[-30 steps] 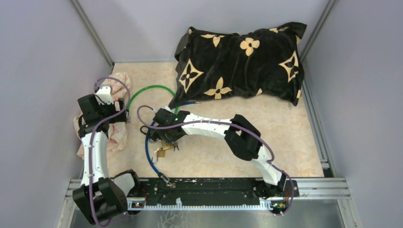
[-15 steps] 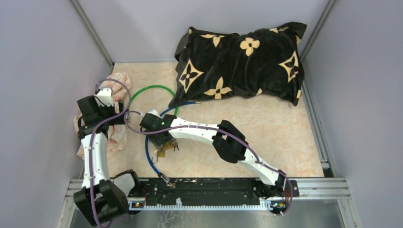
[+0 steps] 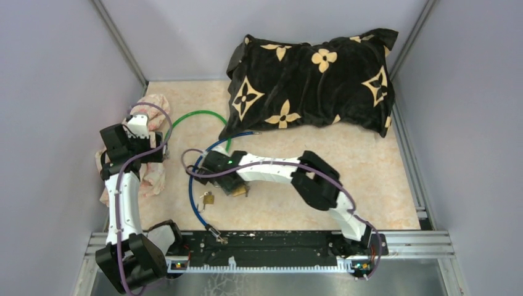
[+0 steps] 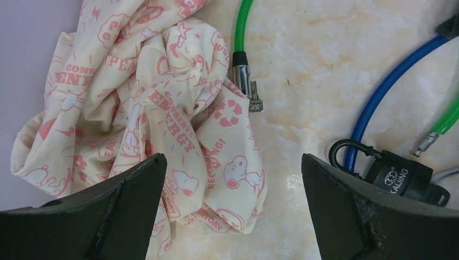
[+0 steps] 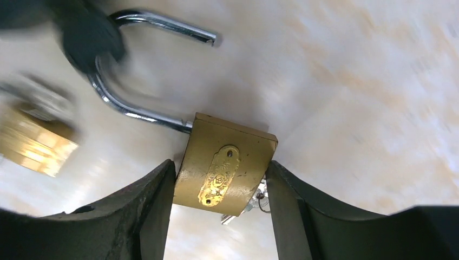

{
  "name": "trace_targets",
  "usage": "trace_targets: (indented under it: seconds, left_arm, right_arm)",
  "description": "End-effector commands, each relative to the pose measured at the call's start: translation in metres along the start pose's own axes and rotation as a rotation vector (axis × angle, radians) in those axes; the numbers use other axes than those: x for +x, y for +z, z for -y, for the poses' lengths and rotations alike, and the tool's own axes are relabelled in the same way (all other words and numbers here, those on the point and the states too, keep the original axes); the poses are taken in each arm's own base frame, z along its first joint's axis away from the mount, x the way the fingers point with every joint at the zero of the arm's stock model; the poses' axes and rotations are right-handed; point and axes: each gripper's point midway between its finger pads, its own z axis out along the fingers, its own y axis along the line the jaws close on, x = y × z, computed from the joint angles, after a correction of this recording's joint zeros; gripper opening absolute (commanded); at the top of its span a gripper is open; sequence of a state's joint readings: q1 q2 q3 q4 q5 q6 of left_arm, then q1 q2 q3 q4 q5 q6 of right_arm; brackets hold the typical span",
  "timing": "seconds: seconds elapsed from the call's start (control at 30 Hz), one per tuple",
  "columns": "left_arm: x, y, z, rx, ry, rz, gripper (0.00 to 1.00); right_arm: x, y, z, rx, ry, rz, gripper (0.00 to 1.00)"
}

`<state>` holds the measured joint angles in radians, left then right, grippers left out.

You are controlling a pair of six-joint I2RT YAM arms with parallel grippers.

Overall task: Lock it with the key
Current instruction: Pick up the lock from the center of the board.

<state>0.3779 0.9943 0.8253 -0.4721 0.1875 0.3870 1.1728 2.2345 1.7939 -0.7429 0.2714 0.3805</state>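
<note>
A brass padlock with its steel shackle swung open sits between the fingers of my right gripper, both pads pressed on its body. A silver key pokes out below the body, by the right finger. From above, the right gripper is low over the floor at centre left, brass showing at its tip. My left gripper hangs open over the edge of a printed cloth, holding nothing.
A second, small brass padlock lies beside the blue cable. A black padlock sits on that cable near my left gripper. A green cable loops behind. A black flowered pillow fills the back.
My right arm swung left to the padlocks, then back right. Its jaws narrowed onto the brass padlock, which now sits apart from the small one. The left arm stayed still.
</note>
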Motion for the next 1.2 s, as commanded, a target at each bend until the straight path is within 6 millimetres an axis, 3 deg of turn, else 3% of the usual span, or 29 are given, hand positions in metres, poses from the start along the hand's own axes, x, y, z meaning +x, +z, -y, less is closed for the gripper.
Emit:
trace_targets:
  seconds: [0.0,0.07,0.2,0.27,0.47,0.53,0.6,0.67,0.77,0.83,0.9,1.03,1.17]
  left_arm:
    - [-0.025,-0.014,0.003,0.037,0.038,0.071,0.99]
    - [-0.027,-0.015,0.006,0.055,0.039,0.076,0.99]
    - [-0.032,-0.019,0.017,0.119,0.032,0.093,0.99]
    - [-0.035,-0.021,0.03,0.187,0.034,0.111,0.99]
    - [-0.04,-0.025,0.059,0.346,0.046,0.139,0.98]
    - [-0.04,-0.027,0.071,0.403,0.07,0.139,0.95]
    - [-0.038,-0.03,0.093,0.479,0.11,0.126,0.91]
    - [-0.032,-0.042,0.129,0.596,0.207,0.088,0.88]
    - [-0.007,-0.082,0.198,0.818,0.473,0.036,0.81]
    - [0.011,-0.105,0.219,0.892,0.61,0.018,0.77]
    - [0.029,-0.119,0.229,0.912,0.759,0.018,0.73]
    - [0.047,-0.123,0.251,0.885,1.069,0.123,0.75]
    - [0.06,-0.117,0.323,0.944,1.269,0.334,0.82]
  right_arm:
    - [0.048,-0.039,0.105,0.155,0.019,-0.083,0.53]
    - [0.07,-0.051,0.125,0.138,0.005,-0.087,0.53]
    - [0.11,-0.061,0.14,0.069,-0.019,-0.114,0.58]
    - [0.119,-0.059,0.139,0.048,-0.001,-0.109,0.59]
    - [0.117,-0.046,0.136,0.019,0.047,-0.093,0.59]
    - [0.119,-0.04,0.137,0.012,0.062,-0.097,0.54]
    - [0.121,-0.033,0.137,0.006,0.085,-0.102,0.31]
    - [0.121,-0.031,0.135,-0.012,0.124,-0.099,0.02]
    - [0.119,-0.034,0.133,-0.047,0.181,-0.062,0.0]
    - [0.117,-0.038,0.133,-0.083,0.223,-0.045,0.0]
    - [0.113,-0.044,0.132,-0.129,0.256,-0.015,0.0]
    - [0.103,-0.058,0.126,-0.248,0.343,0.061,0.0]
    - [0.1,-0.07,0.118,-0.343,0.398,0.125,0.0]
